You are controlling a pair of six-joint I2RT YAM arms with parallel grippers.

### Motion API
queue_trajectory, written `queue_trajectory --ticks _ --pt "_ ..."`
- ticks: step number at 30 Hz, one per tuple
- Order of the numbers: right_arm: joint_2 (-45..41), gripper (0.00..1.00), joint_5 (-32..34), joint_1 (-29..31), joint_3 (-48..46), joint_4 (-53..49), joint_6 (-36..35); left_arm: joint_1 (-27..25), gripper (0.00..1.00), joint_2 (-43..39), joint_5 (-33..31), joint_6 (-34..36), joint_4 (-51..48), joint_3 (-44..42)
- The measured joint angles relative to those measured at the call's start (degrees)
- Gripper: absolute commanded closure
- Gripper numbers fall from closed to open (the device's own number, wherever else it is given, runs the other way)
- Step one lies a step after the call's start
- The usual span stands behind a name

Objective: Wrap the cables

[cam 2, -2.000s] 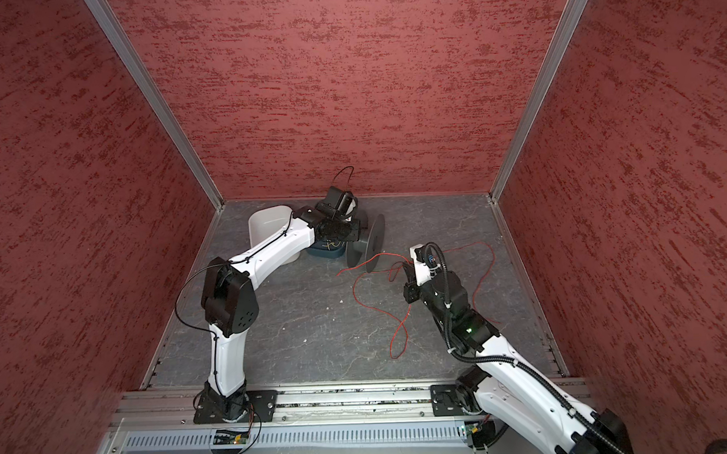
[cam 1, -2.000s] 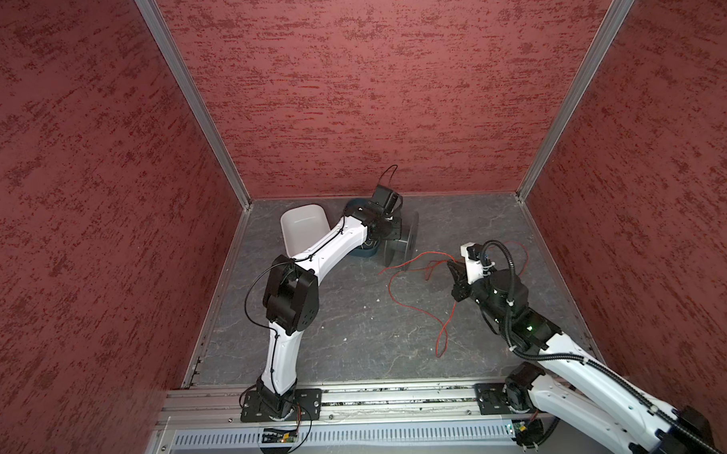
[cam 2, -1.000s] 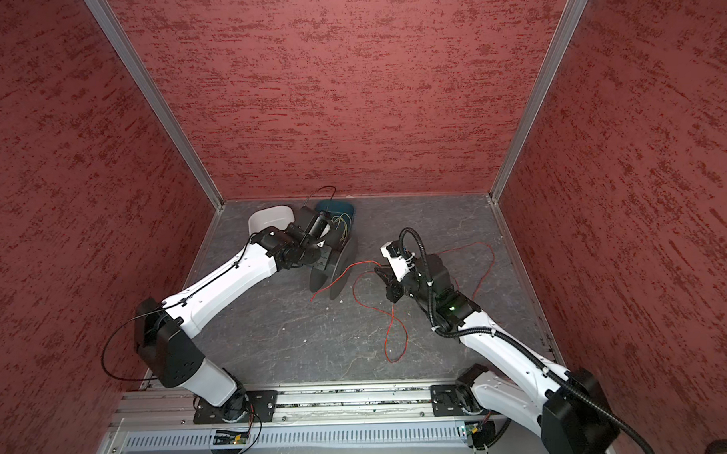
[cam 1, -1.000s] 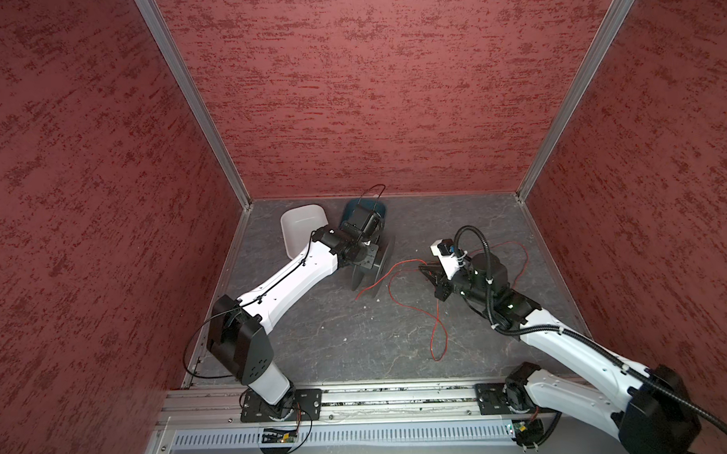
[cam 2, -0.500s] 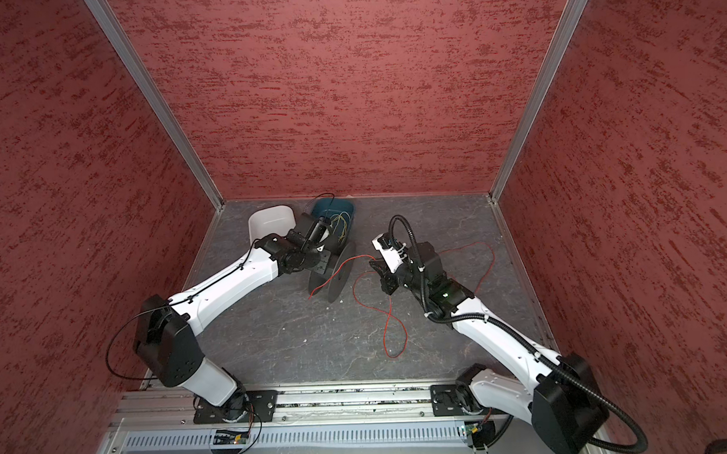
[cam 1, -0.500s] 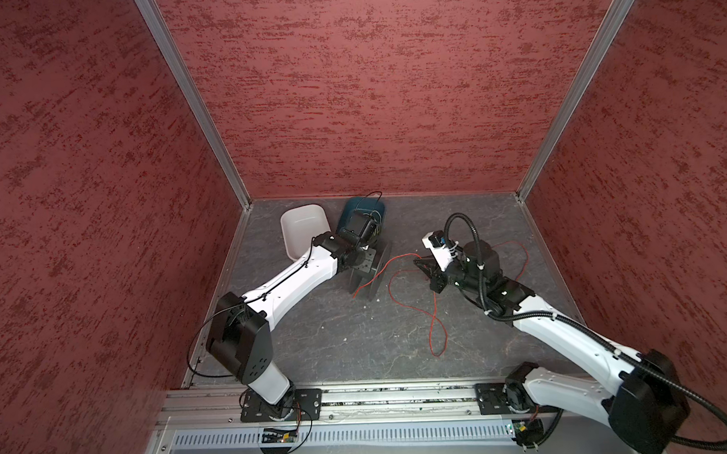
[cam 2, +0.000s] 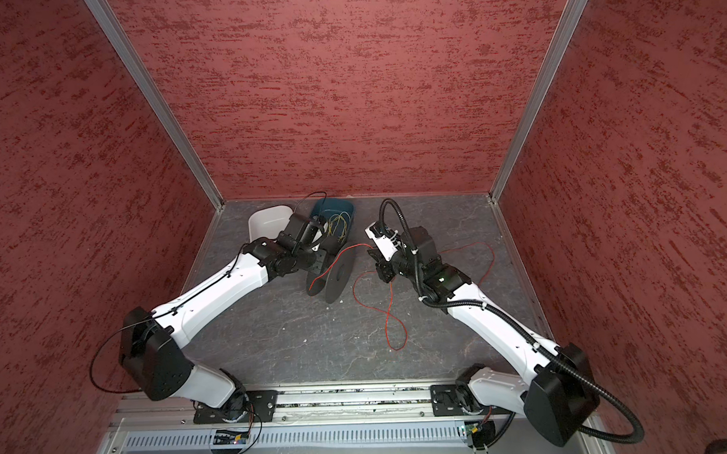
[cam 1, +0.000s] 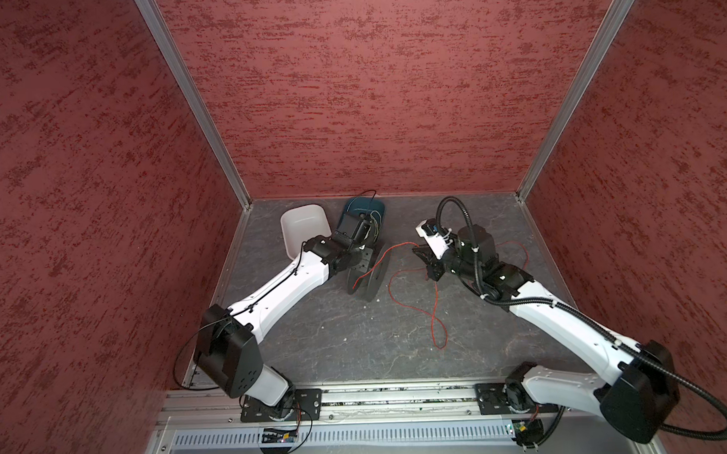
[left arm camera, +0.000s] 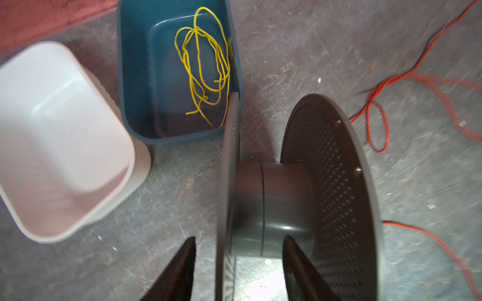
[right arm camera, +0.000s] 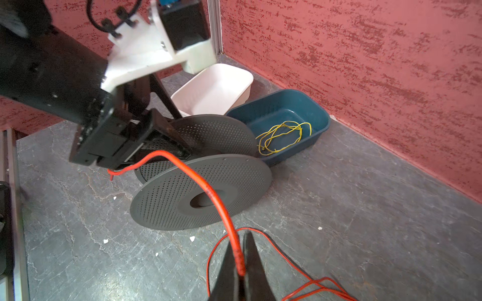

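Right wrist view: right gripper (right arm camera: pixel 239 245) pinches the red cable (right arm camera: pixel 210 193) running to the dark perforated spool (right arm camera: pixel 169 206); left gripper (left arm camera: pixel 240 238) stands spread astride one flange.

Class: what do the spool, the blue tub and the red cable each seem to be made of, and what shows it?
The spool looks like moulded plastic: matte grey, perforated flanges. The blue tub is likely plastic: smooth, rounded corners. The cable seems a thin wire in red insulation, bending in loose loops.
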Motion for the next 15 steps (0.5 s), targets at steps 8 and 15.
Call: queue_trajectory --ticks 8,15 --pt "8.1 1.00 0.6 0.0 9.2 -5.6 -5.2 4.8 0.30 -9.1 7.1 -2.6 3.6 -7.3" --pt "14.1 1.00 0.7 0.1 13.8 -8.9 -10.6 8.2 0.35 -15.4 13.5 -4.4 10.0 -16.5"
